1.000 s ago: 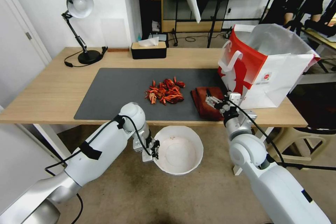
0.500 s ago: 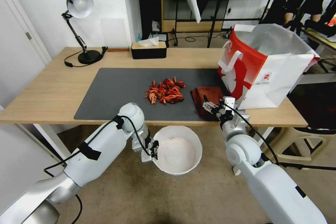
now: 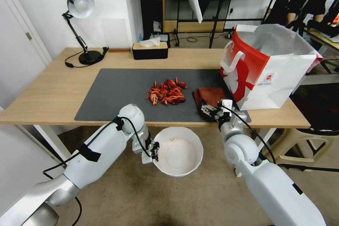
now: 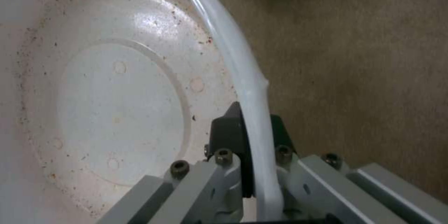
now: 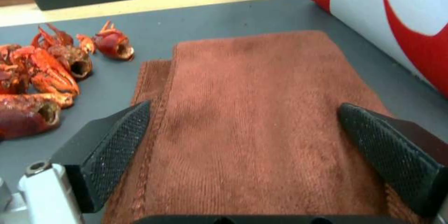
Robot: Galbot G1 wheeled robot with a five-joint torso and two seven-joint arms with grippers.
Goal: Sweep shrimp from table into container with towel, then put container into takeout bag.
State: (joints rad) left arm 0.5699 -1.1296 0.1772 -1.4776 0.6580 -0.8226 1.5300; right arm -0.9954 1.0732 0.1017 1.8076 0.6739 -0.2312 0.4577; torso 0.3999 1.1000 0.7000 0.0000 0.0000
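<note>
Directly between spread fingers (image 5: 117, 147): towel (image 5: 252, 119).

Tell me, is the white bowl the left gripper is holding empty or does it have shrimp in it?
Empty. The container shows a bare white bottom with small specks; the shrimp lie heaped on the table's mat.

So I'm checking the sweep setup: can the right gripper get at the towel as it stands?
Probably yes: the right gripper is open over the towel, one finger at each side, nothing between.

Your left pincer (image 3: 154, 150) clamps the white container's (image 3: 178, 152) rim below the bench (image 3: 46, 91) edge — shrimp (image 3: 166, 92) heaped beside the folded towel (image 5: 261, 119), takeout bag (image 3: 268, 67) upright beyond.
</note>
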